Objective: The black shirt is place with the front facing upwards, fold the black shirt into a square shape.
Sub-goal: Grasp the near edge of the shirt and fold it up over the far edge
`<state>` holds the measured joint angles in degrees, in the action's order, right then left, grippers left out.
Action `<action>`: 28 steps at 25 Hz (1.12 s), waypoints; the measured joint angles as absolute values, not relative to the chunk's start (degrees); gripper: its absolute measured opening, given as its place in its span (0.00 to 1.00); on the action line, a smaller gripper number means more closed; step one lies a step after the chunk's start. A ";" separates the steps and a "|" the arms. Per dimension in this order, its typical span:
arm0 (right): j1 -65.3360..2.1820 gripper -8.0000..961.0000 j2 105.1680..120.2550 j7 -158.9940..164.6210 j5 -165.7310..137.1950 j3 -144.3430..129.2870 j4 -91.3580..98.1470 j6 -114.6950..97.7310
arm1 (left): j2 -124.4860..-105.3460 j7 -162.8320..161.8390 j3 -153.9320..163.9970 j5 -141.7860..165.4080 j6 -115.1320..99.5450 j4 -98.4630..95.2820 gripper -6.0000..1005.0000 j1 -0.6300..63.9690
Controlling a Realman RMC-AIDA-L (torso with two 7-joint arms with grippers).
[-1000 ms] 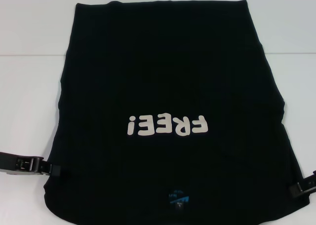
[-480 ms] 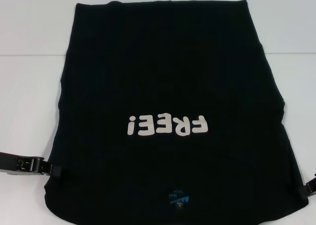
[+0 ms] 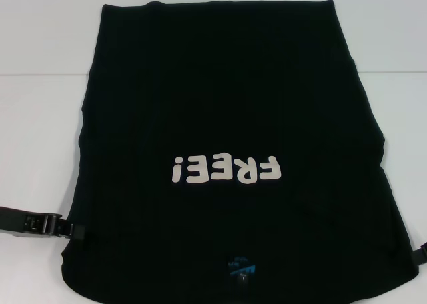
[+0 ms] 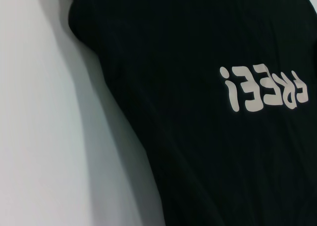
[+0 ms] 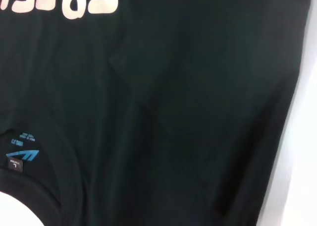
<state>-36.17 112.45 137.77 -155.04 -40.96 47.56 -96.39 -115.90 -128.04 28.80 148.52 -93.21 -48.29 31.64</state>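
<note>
Head view: black shirt (image 3: 233, 151) flat on white table (image 3: 40, 131), front up, collar end nearest robot, long axis running away from it. "FREE!" print (image 3: 225, 169) cream; blue neck label (image 3: 241, 267). Left gripper (image 3: 70, 231) at shirt's near left edge; right gripper (image 3: 421, 252) at the near right edge. Finger state: cannot tell for either.
</note>
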 joint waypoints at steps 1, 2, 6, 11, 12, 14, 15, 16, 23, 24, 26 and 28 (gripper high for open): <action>-36.21 0.03 112.32 137.72 -154.94 -40.91 47.55 -96.46 | -115.91 -128.07 28.83 148.42 -93.23 -48.29 0.04 31.64; -36.24 0.03 112.13 137.61 -154.85 -40.89 47.55 -96.57 | -115.90 -128.20 28.83 148.21 -93.24 -48.28 0.04 31.64; -36.36 0.03 111.28 136.80 -154.61 -40.52 47.56 -98.29 | -115.63 -128.71 28.73 146.94 -94.12 -48.19 0.04 31.60; -36.65 0.03 109.94 135.98 -154.51 -40.01 47.63 -101.70 | -115.48 -128.96 28.59 146.87 -95.68 -48.35 0.04 31.51; -36.65 0.03 109.77 135.78 -154.50 -40.00 47.64 -102.44 | -115.45 -129.00 28.62 147.00 -96.16 -48.34 0.04 31.50; -36.65 0.03 109.56 135.24 -154.53 -40.01 47.64 -103.89 | -115.32 -129.12 28.81 148.06 -99.04 -48.19 0.04 31.60; -36.65 0.03 109.50 134.94 -154.60 -40.12 47.64 -104.70 | -115.31 -129.17 28.83 148.56 -100.39 -48.13 0.04 31.67; -36.65 0.03 109.47 134.66 -154.70 -40.29 47.64 -105.38 | -115.30 -129.18 28.82 148.66 -100.73 -48.12 0.04 31.69; -35.96 0.03 109.59 131.89 -156.16 -41.41 47.57 -110.47 | -115.07 -129.00 28.25 151.08 -110.87 -47.59 0.04 31.39; -35.84 0.03 109.73 131.59 -156.84 -41.57 47.57 -111.10 | -115.06 -128.86 28.33 151.93 -112.28 -47.34 0.04 31.38; -35.74 0.03 110.13 131.00 -158.44 -41.83 47.57 -111.98 | -115.05 -128.45 28.70 153.74 -115.11 -46.53 0.04 31.52; -35.60 0.03 110.51 130.56 -159.61 -42.03 47.47 -112.51 | -115.05 -128.35 28.81 154.11 -115.64 -46.27 0.04 31.55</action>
